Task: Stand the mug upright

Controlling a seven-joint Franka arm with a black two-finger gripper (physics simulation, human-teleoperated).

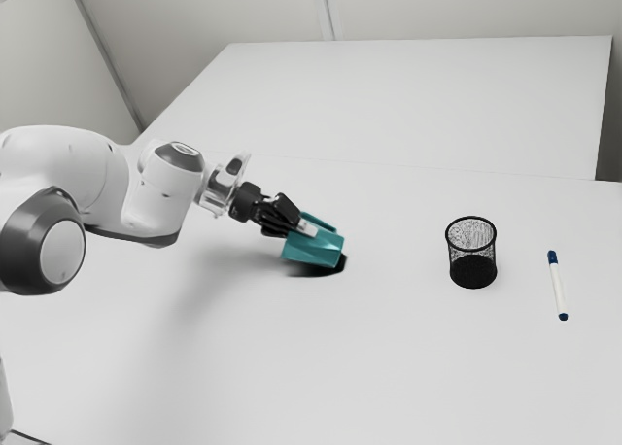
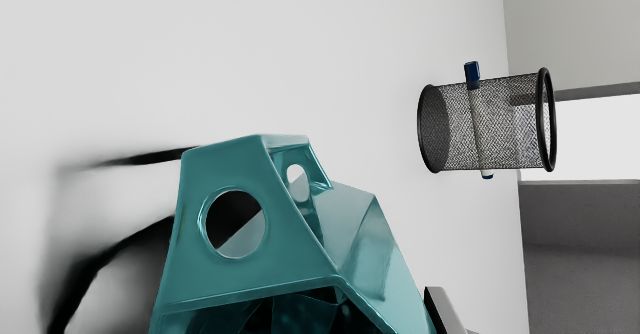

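Tilted teal mug (image 1: pixel 313 252) at the claw (image 1: pixel 298 228)
Mesh cup (image 1: pixel 473 271) stands apart from the mug; claw open or closed, I cannot tell.

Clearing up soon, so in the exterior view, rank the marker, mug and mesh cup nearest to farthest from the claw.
1. Mug: tilted, at the claw.
2. Mesh cup: toward the exterior view's right.
3. Marker: lying past the mesh cup.

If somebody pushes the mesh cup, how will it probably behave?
The mesh cup is probably light for its size, since its wall is open mesh. It looks fairly stiff, with rings at both ends. Pushed high, it might tip, being taller than wide.
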